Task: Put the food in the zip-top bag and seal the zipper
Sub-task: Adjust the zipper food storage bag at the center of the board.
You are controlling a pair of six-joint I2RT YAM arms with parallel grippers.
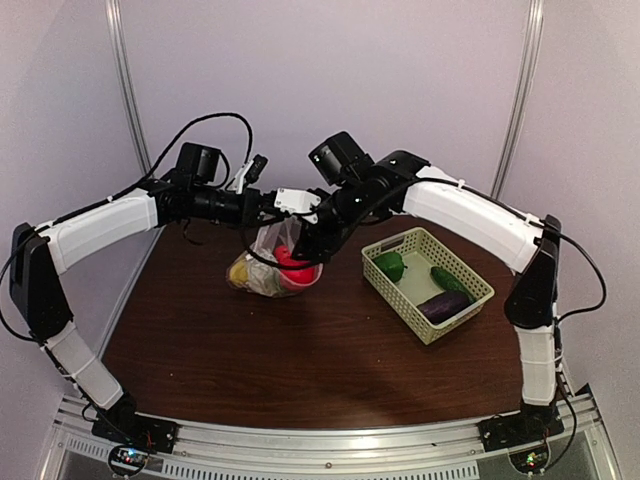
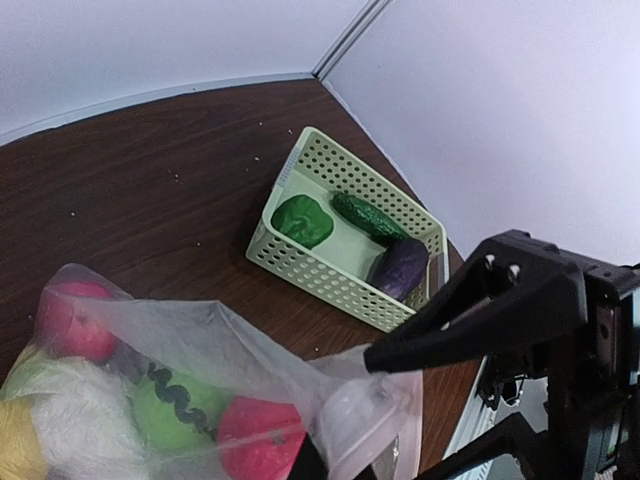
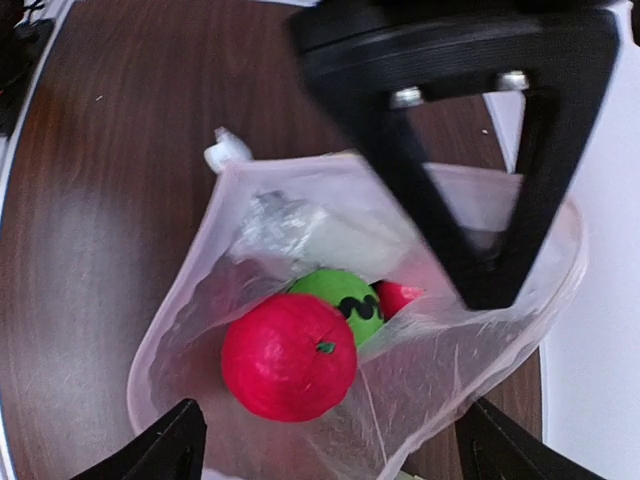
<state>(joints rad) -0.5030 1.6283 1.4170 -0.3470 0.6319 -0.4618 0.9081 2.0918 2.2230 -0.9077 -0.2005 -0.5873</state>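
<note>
Mouth to the right, the zip-top bag (image 1: pixel 268 262) lies on its side on the table (image 1: pixel 260 350) between the two arms. Its long axis runs roughly left to right, with the closed bottom at the left and the top edge drawn up toward the grippers. We see the left gripper (image 1: pixel 290 204) pinched fully closed on the bag's upper rim, holding that side up. The mouth gapes open. We cannot pick out the seal strip along the rim.

We see the right gripper (image 3: pixel 335 450) just above the mouth with its fingers spread wide and nothing between them. Looking in through that opening, we find a red ball (image 3: pixel 288 355) lying nearest the mouth. A green round piece (image 3: pixel 340 298) with a dark wavy mark sits beside it and touches it, and the white cauliflower (image 3: pixel 300 235) lies further in. From the left wrist view we also make out a yellow piece (image 2: pixel 14 440) pressed against the bag's wall at the bottom.

Well apart from the bag, on the right side of the table, stands the pale green basket (image 1: pixel 470 272). Its long axis runs from far-left to near-right in the overhead view. Inside it the cucumber (image 2: pixel 368 218) lies lengthwise along one long wall. The eggplant (image 2: pixel 400 268) lies beside the cucumber's end, angled across a corner, and a green piece (image 2: pixel 302 220) sits at the opposite end.
</note>
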